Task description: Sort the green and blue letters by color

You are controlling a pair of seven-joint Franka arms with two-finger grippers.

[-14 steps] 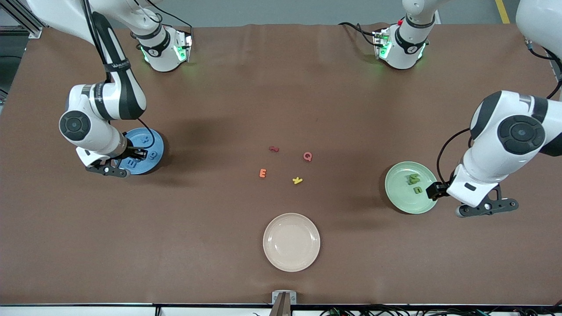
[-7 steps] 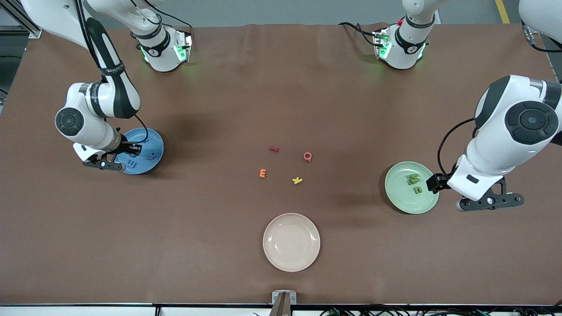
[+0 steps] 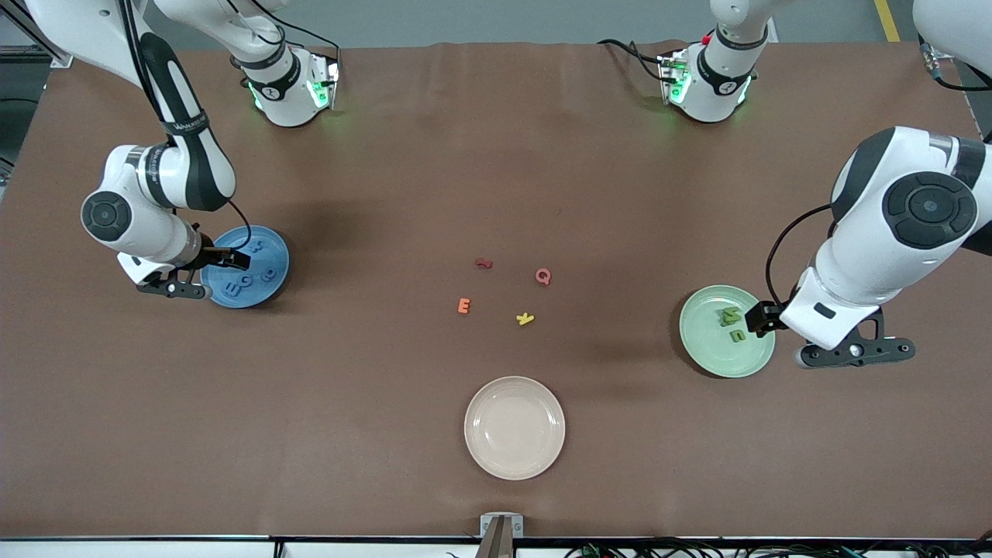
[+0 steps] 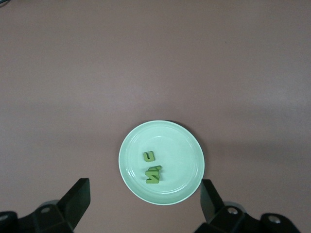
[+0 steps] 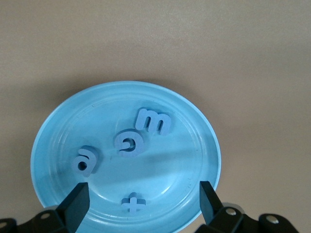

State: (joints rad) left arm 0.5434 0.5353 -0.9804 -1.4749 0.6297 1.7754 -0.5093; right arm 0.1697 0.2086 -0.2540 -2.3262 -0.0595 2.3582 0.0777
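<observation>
We are hovering our right tool (image 5: 141, 206), fingers apart, over the blue plate (image 5: 58, 131) holding four blue letters (image 5: 153, 121); our left tool (image 4: 146, 204), also spread, is hanging above the green plate (image 4: 189, 145).

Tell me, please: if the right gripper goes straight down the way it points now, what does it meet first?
Most likely the blue plate. The right gripper is open and points down over it, with four blue letters lying on the plate. Whether a letter or bare plate comes first is unclear.
</observation>
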